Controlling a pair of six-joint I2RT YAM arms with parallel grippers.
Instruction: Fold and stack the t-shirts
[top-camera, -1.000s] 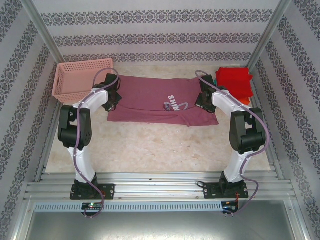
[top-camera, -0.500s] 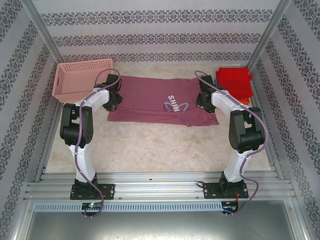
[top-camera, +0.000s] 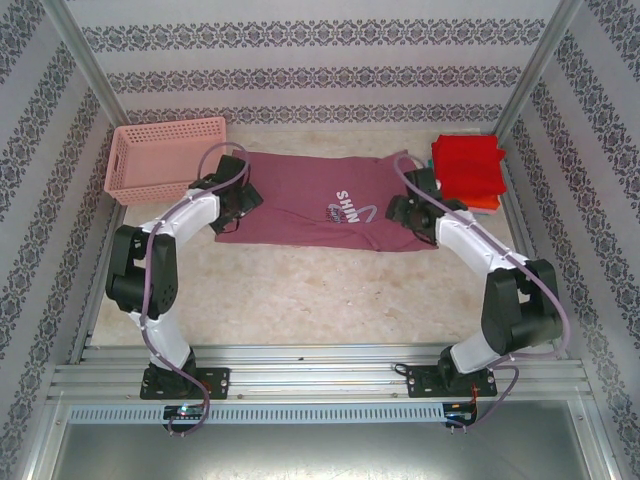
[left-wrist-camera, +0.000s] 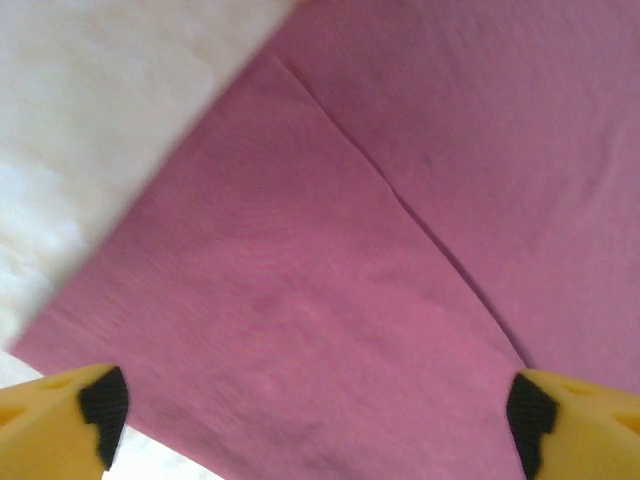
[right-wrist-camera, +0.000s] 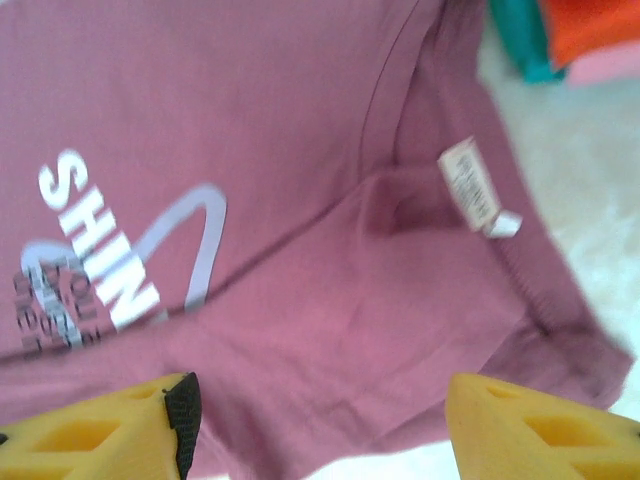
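Our left gripper stands wide apart over the maroon t-shirt; its yellow fingertips sit at either side, with plum cloth spread flat between and ahead of them; a straight fold edge runs slantwise across the cloth ahead of the fingers; out past the left finger the cloth ends and the pale table begins; whether the pads touch the cloth we cannot tell. From above, this gripper sits at the shirt's left end; the pink basket lies just outward of it, apart from the shirt.

Our right gripper is likewise spread wide, holding nothing; between and ahead of its fingers lies the shirt's neck end; the white "SHINE" print is ahead of the left finger; the neck label shows white against the cloth ahead of the right finger; the shirt's edge falls away to bare table just outward of that finger. Farther ahead on that same side we see the edge of the folded stack: a teal shirt and an orange shirt beside it; from above, a red shirt tops that stack, which lies just outward of the right gripper and near the maroon shirt's end; whether stack and shirt touch we cannot tell.

The maroon shirt lies flat on the table, reaching from one gripper to the other.
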